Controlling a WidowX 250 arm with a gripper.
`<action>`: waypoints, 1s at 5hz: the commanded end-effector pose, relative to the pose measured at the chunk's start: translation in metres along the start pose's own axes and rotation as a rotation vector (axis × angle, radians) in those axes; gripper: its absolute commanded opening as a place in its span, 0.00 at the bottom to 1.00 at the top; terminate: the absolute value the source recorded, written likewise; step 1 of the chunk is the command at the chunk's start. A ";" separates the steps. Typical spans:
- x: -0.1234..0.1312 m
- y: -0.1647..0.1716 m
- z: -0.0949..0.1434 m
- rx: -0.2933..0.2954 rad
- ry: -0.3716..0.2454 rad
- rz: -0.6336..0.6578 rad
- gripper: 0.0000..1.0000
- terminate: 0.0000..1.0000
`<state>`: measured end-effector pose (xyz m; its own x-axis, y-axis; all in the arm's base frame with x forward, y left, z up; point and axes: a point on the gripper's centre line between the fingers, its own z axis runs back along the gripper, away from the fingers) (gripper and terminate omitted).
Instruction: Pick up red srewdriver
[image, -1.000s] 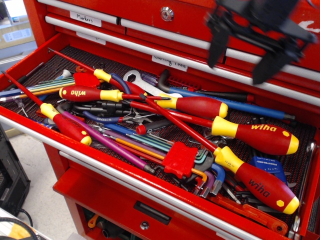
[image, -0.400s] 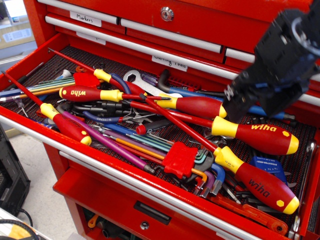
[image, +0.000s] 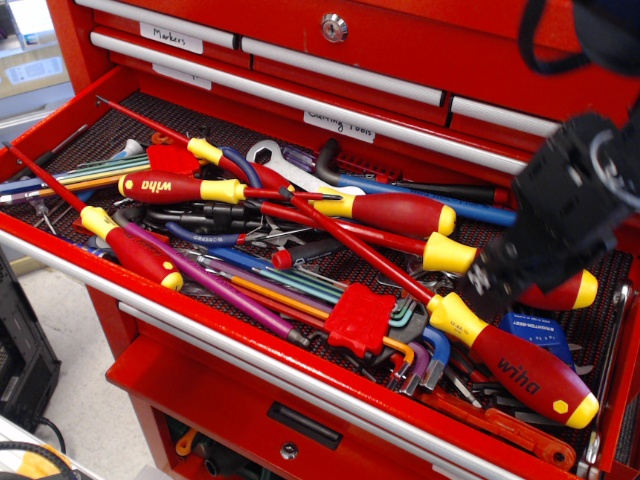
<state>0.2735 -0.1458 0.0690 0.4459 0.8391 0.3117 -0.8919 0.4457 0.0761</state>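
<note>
The red srewdriver (image: 525, 372) lies at the front right of the open drawer, with a fat red "wiha" handle, a yellow collar and a yellow butt. Its long thin red shaft (image: 350, 240) runs up-left over the other tools. My black gripper (image: 500, 282) is blurred and hangs low just behind that handle, over the handle of a similar Wiha screwdriver (image: 570, 292), which it mostly hides. Its fingers point down-left. The blur keeps me from telling whether the jaws are open.
The red tool chest drawer (image: 250, 345) is crowded with smaller red-and-yellow screwdrivers (image: 180, 187), a red hex key holder (image: 360, 318), loose hex keys, wrenches and a blue-handled tool (image: 480, 212). Closed drawers (image: 330, 60) rise behind it.
My gripper has come down from the top right of the view, moving toward the front, until it covers the similar Wiha screwdriver's handle. The tools have not moved.
</note>
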 end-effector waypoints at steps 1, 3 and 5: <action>-0.010 -0.007 -0.018 -0.042 -0.017 0.132 1.00 0.00; -0.003 -0.008 -0.047 -0.049 0.134 0.225 1.00 0.00; 0.000 -0.013 -0.062 -0.046 0.168 0.301 0.00 0.00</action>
<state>0.2797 -0.1332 0.0043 0.1866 0.9669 0.1737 -0.9820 0.1886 0.0050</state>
